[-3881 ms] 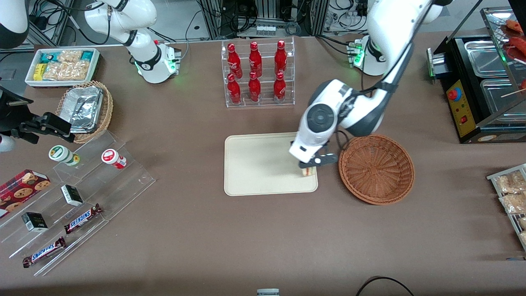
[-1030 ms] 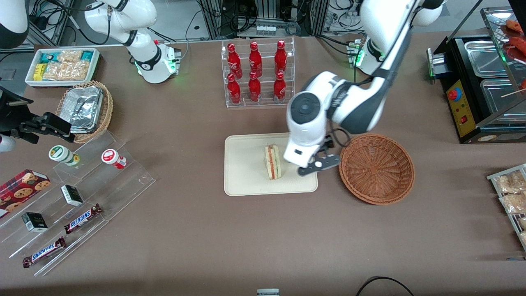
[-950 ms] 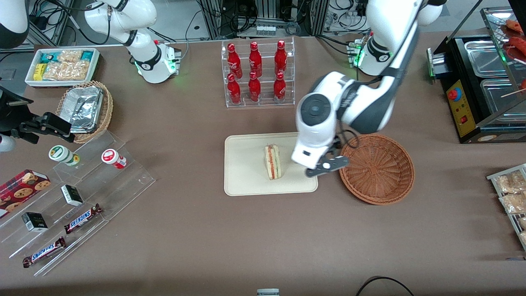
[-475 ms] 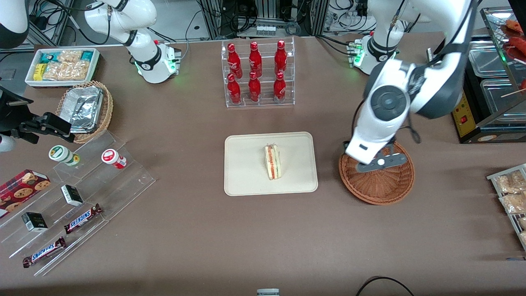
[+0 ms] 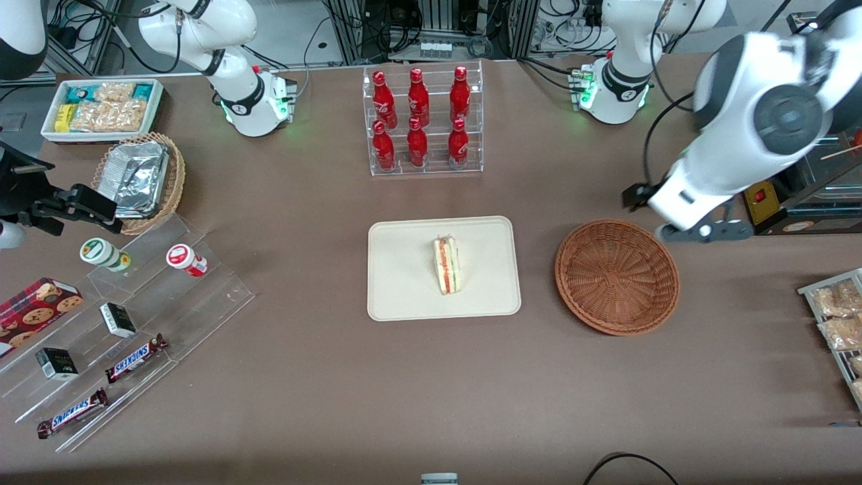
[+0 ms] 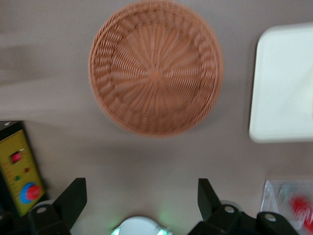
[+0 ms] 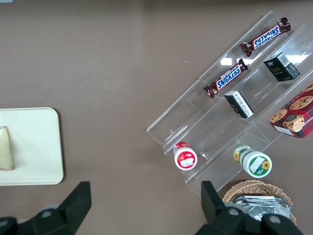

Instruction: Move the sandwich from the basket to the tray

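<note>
Sandwich (image 5: 447, 265): pale wedge with red and green filling, resting on the cream tray (image 5: 404, 296), near its centre. Basket (image 5: 617, 277): reddish-brown wicker, beside the tray toward the working arm's end. Gripper (image 5: 700, 231): raised just beside the basket's rim, fingers spread

sandwich (image 7: 5, 148) on tray (image 7: 39, 147), 2 Snickers bars (image 7: 226, 79)

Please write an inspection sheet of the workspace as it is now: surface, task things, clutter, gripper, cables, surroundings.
Surface: brown table.
Task things: sandwich lies on the tray; basket holds nothing.
Clutter: rack of red bottles; clear stand with snack bars; tan basket of foil trays; white bin of snacks.
Gripper: gripper open, raised, toward the working arm's end from the basket.
Cables: black cable at the table's near edge.
Surroundings: black food warmer.
</note>
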Controlling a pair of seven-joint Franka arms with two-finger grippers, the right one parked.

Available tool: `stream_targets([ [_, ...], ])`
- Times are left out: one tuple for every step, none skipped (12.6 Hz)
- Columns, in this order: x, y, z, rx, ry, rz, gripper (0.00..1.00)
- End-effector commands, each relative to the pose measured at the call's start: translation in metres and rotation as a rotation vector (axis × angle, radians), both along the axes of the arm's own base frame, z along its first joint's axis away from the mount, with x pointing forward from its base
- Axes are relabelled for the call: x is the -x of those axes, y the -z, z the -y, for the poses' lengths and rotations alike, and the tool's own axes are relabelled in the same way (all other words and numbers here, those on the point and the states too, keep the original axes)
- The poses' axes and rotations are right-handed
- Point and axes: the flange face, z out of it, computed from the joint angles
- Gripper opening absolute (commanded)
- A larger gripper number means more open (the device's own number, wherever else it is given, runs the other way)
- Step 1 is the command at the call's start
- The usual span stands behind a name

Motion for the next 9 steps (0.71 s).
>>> stream_targets([
  [0.014,-0.049,-0.028,0.037,0.068,-0.018,1.00],
  [0.012,-0.064,-0.040,0.037,0.076,-0.003,1.00],
  [0.014,-0.078,-0.044,0.032,0.082,0.013,1.00],
  [0.015,-0.088,-0.061,0.021,0.054,0.034,1.00],
  [0.017,-0.097,-0.074,0.011,0.035,0.051,1.00],
  [0.017,-0.100,-0.087,0.014,0.008,0.059,1.00],
  [0.018,-0.102,-0.097,0.016,-0.009,0.062,1.00],
  [0.018,-0.102,-0.100,0.023,-0.017,0.064,1.00],
  [0.018,-0.101,-0.101,0.025,-0.021,0.064,1.00],
])
